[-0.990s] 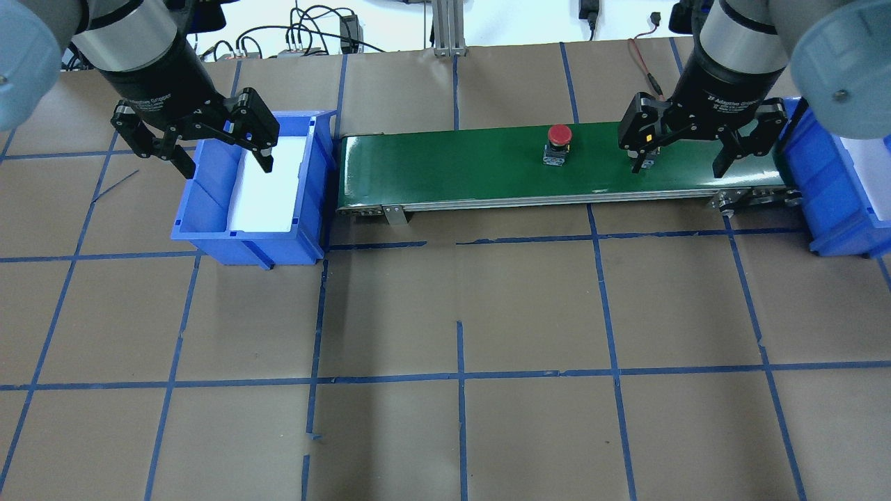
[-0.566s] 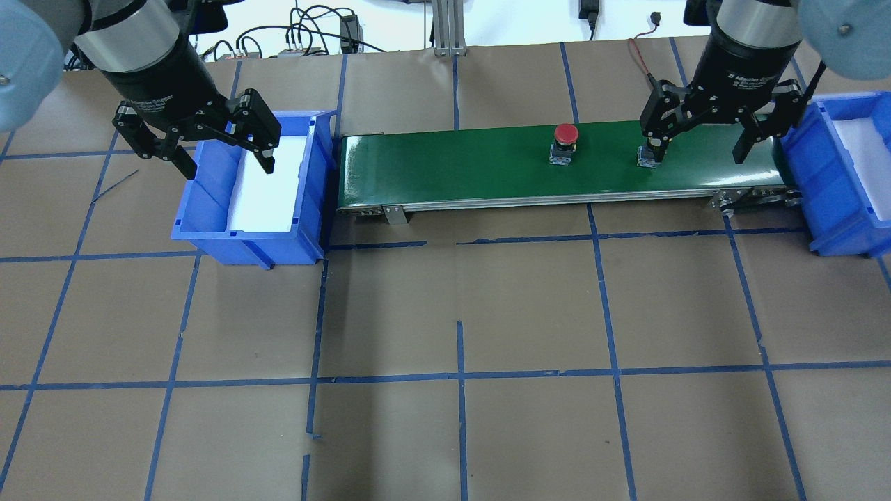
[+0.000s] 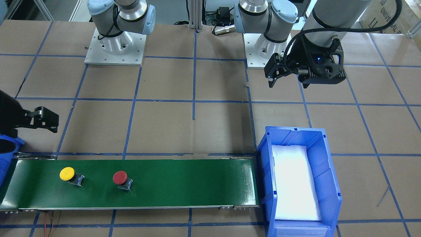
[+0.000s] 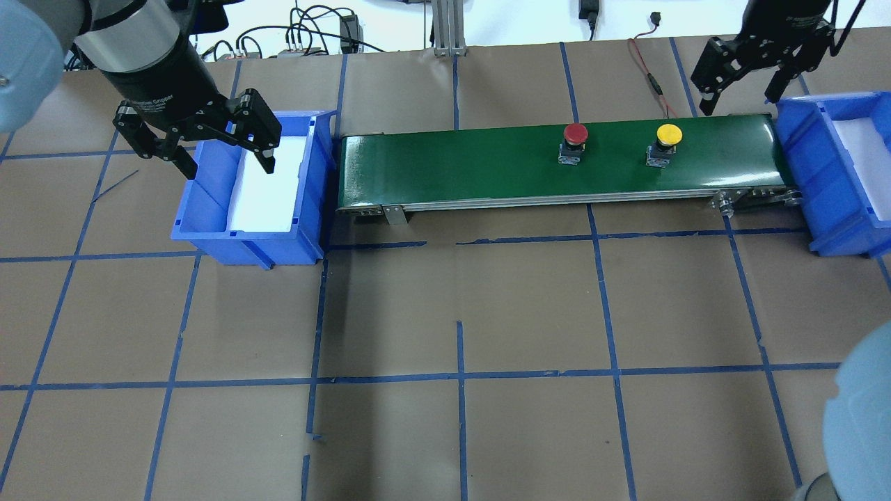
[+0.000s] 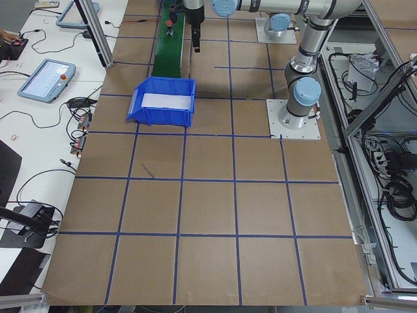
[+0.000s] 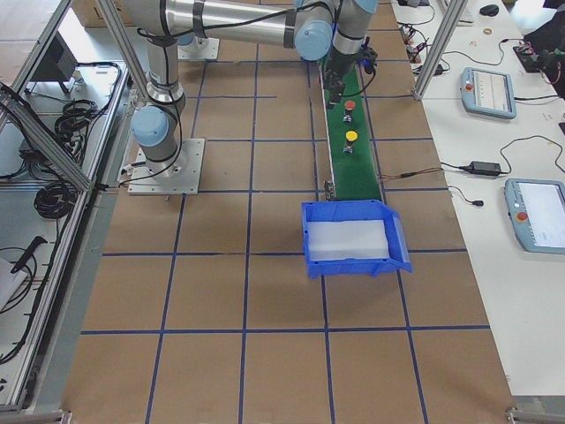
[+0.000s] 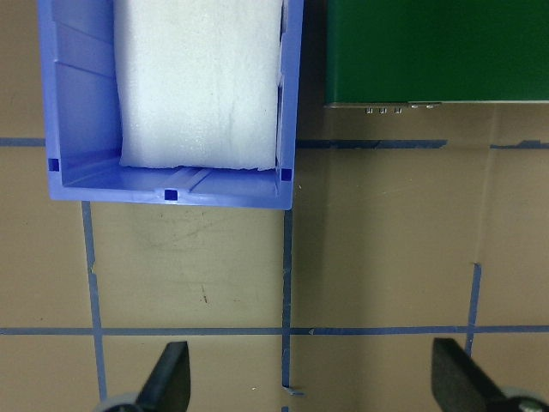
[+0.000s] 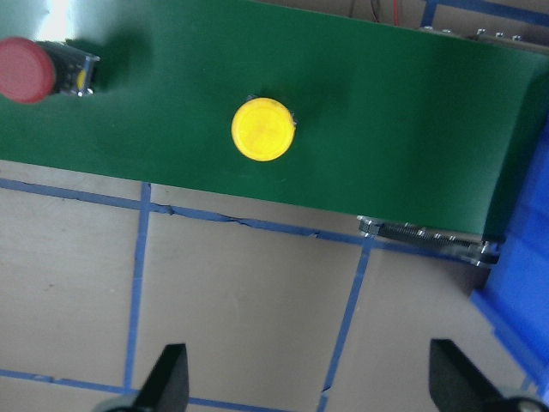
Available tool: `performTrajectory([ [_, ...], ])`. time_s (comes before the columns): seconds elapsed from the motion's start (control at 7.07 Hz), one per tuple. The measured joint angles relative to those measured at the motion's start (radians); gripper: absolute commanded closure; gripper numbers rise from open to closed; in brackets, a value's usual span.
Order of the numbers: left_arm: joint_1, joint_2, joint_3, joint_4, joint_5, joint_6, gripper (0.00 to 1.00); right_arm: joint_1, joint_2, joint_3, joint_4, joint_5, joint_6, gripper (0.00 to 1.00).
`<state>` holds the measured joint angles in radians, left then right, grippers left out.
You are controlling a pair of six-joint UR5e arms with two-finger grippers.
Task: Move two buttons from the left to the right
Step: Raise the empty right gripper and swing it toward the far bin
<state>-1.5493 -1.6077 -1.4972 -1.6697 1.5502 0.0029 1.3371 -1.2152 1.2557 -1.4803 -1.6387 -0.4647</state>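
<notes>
The yellow button point(image 4: 668, 134) and the red button point(image 4: 575, 133) stand upright on the green conveyor belt point(image 4: 452, 167), the yellow one nearer the right end. They also show in the front view, yellow point(image 3: 67, 173) and red point(image 3: 120, 177), and in the right wrist view, yellow point(image 8: 262, 130) and red point(image 8: 26, 70). My right gripper point(image 4: 738, 97) is open and empty, raised well above the belt's right end, clear of the yellow button. My left gripper point(image 4: 226, 156) is open and empty above the left blue bin point(image 4: 209, 236).
The left bin holds white foam point(image 7: 202, 77). A second blue bin point(image 4: 835, 236) stands at the belt's right end. Cables point(image 4: 647, 69) lie behind the belt. Brown paper with blue tape lines covers the table.
My right gripper, open around the yellow button before, has drawn back, leaving the button on the belt. Both buttons have shifted a little to the right. The left arm has not moved.
</notes>
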Motion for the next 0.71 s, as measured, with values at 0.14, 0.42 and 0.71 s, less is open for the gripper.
performTrajectory([
  [0.14,0.000,0.000,0.000,0.000,0.000,0.000,0.00,-0.042,0.030,-0.004,-0.035,0.002,-0.157,0.00],
  [0.42,0.002,0.000,0.000,0.001,0.000,0.001,0.00,-0.108,0.061,0.042,-0.109,0.064,-0.484,0.00],
  [0.71,0.005,0.000,0.000,0.001,0.000,0.003,0.00,-0.137,0.078,0.100,-0.220,0.100,-0.686,0.00],
])
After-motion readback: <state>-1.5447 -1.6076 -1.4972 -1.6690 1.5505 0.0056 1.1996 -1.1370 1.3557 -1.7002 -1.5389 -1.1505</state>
